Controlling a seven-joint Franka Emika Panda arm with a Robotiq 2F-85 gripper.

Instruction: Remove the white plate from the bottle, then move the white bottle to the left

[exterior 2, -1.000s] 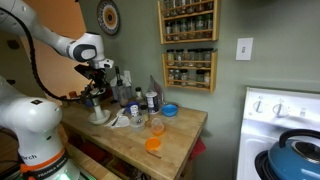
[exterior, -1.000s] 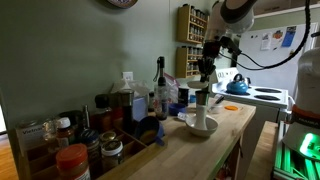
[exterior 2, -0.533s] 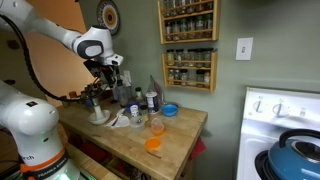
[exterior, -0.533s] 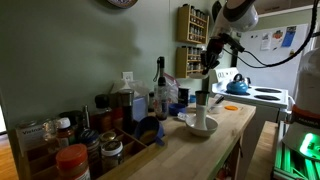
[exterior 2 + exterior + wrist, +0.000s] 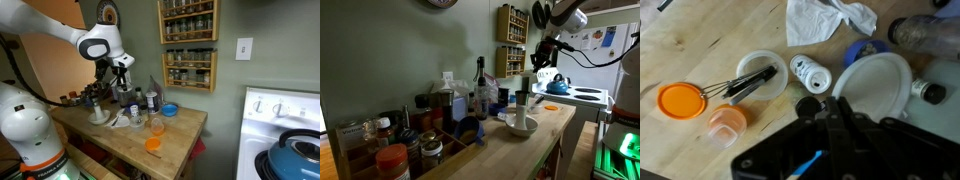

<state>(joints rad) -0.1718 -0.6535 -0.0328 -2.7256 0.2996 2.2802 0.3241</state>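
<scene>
My gripper (image 5: pixel 836 108) is shut on the rim of the white plate (image 5: pixel 880 85), a flat round disc held in the air above the wooden counter (image 5: pixel 700 45). In both exterior views the gripper (image 5: pixel 542 52) (image 5: pixel 122 74) hangs raised, clear of the white bottle (image 5: pixel 522 102). In the wrist view a small shaker shows from above as a white cylinder with dark print. It stands upright beside a shallow white bowl (image 5: pixel 762 66) that holds dark utensils. The bowl also shows in both exterior views (image 5: pixel 520 128) (image 5: pixel 98 118).
An orange lid (image 5: pixel 678 100), an orange cup (image 5: pixel 727 122), a white cloth (image 5: pixel 830 18) and a blue dish (image 5: pixel 862 50) lie on the counter. A tall dark bottle (image 5: pixel 479 85) and jars stand along the wall. A stove (image 5: pixel 285 115) with a blue kettle (image 5: pixel 557 85) is beyond the counter's end.
My gripper has risen from the top of the white bottle and moved sideways away from it, carrying the white plate. The bottle top is now bare.
</scene>
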